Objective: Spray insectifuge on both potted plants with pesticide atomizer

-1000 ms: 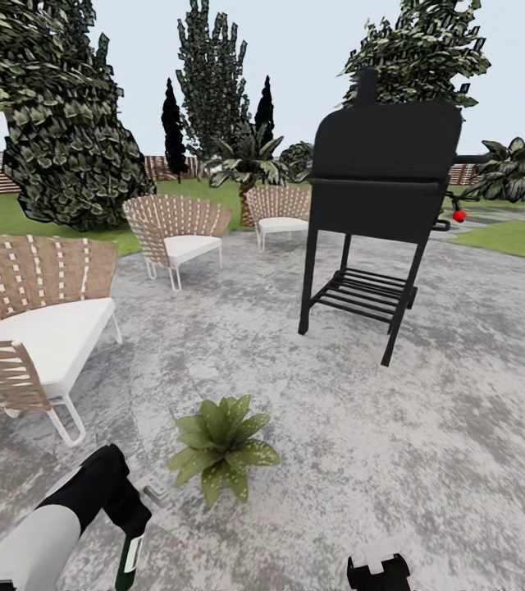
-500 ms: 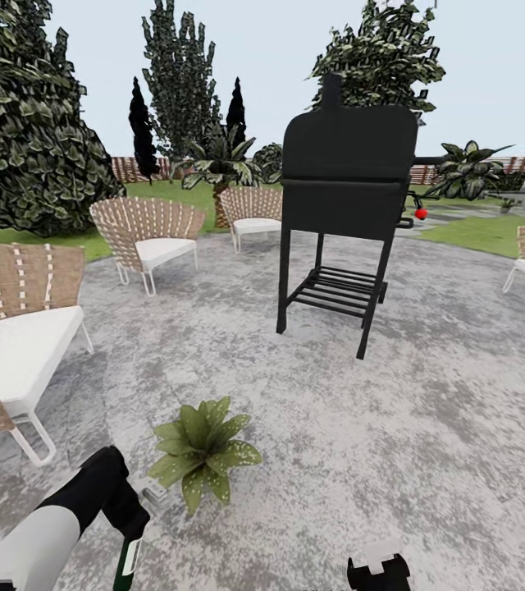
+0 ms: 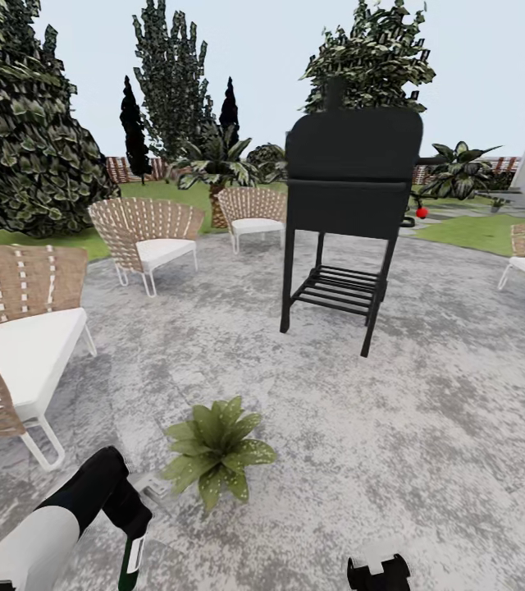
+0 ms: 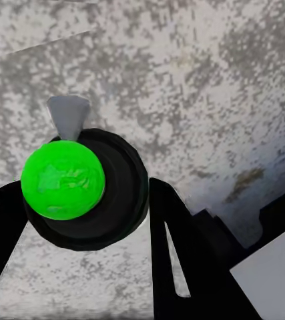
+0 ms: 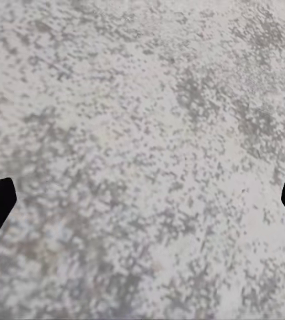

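Our view is almost steady since 1 s ago, so the plant (image 3: 217, 450) is still sitting near our left hand (image 3: 135, 548), which is pinching the atomizer (image 4: 82, 190): light, stiff, slick, best held by its body. Right hand (image 3: 377, 568) is spread over rough, open patio (image 3: 426, 427).

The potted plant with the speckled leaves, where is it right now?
In the head view, the potted plant sits low on the grey patio, left of centre, just beyond the left end effector holding the pesticide atomizer, with the black grill farther back.
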Tool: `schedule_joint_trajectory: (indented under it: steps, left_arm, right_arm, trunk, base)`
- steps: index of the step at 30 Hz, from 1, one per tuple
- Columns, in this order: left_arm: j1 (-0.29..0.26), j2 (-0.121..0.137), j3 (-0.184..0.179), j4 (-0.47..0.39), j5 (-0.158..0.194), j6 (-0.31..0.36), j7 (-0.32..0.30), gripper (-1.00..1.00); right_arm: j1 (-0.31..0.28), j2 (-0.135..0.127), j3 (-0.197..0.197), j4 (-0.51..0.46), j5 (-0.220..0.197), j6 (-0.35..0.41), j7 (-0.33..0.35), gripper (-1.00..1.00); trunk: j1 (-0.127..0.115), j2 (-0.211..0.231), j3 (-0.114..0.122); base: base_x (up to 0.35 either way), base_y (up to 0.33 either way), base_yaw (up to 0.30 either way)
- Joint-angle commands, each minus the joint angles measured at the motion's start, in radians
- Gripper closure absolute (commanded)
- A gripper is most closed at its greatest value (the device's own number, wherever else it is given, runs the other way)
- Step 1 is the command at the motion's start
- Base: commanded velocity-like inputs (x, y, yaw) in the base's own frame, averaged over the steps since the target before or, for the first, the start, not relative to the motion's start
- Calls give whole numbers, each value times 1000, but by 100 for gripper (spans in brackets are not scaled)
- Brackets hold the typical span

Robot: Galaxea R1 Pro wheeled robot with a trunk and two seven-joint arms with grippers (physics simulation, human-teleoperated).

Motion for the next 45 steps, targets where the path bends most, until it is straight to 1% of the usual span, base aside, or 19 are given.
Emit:
schedule_joint_trajectory:
  steps: [1, 5, 8, 11, 14, 16, 19, 21, 28, 31, 37, 42, 44, 45]
  left_arm:
    - [0, 0, 5, -1, -6, 7, -7, 100]
    - [0, 0, 5, 2, -7, 7, -7, 100]
    - [1, 0, 4, 4, -9, 5, -7, 100]
    - [27, -3, -2, 5, -18, 3, -7, 100]
    - [32, -7, -5, 9, -17, 4, 30, 100]
    - [33, -8, -3, 10, -10, 4, 65, 100]
    - [33, -3, 2, 9, -5, 5, 75, 100]
    - [33, -1, 3, 3, -3, 7, 77, 100]
    - [32, -3, 3, -1, -2, 7, 78, 100]
    - [33, -5, 3, -1, -2, 7, 78, 100]
    - [33, -3, 1, 7, -2, 2, 78, 100]
    - [26, 1, -10, -3, -13, -1, 70, 100]
    - [22, 2, -14, -4, -14, -3, 59, 100]
    - [22, 3, -20, -4, -14, -3, 43, 100]
  right_arm:
    - [-1, 1, -8, 1, 10, -3, -4, -100]
    - [-1, 1, -8, 1, 11, -3, -4, -100]
    - [-1, 1, -8, 1, 11, -3, -2, -100]
    - [-1, 1, -8, 1, 11, -3, -2, -100]
    - [-1, 1, -8, 1, 11, -3, -2, -100]
    - [-1, 1, -8, 1, 12, -3, -2, -100]
    - [-1, 1, -8, 1, 11, -3, -2, -100]
    - [-1, 0, -8, 1, 12, -3, -3, -100]
    - [1, 0, -8, 1, 11, -3, -4, -100]
    - [1, -1, -8, 1, 10, -3, -4, -100]
    - [1, -1, -8, 1, 10, -3, -4, -100]
    - [1, -1, -8, 1, 11, -3, -4, -100]
    - [1, -1, -8, 1, 11, -3, -4, -100]
    - [1, -1, -8, 1, 11, -3, -4, -100]
  trunk:
    - [0, 0, -1]
    - [0, 0, -1]
    - [0, 0, -1]
    - [0, 0, -1]
    - [0, 0, -1]
    - [0, 0, -1]
    - [0, 0, -1]
    - [0, 0, -1]
    - [0, 0, -1]
    - [0, 0, 0]
    - [0, 0, 4]
    - [0, 0, 4]
    - [0, 0, 4]
    - [0, 0, 4]
  base:
    - [0, 331, 0]
    - [100, 304, -8]
    - [36, 42, -246]
    - [5, 6, -278]
    - [0, 1, -282]
    - [0, 0, -282]
    - [0, 0, -158]
    - [0, 44, -28]
    - [18, 293, -1]
    - [138, 233, -173]
    - [42, 23, -256]
    - [1, 0, -62]
    - [0, 0, -5]
    - [0, 0, -2]
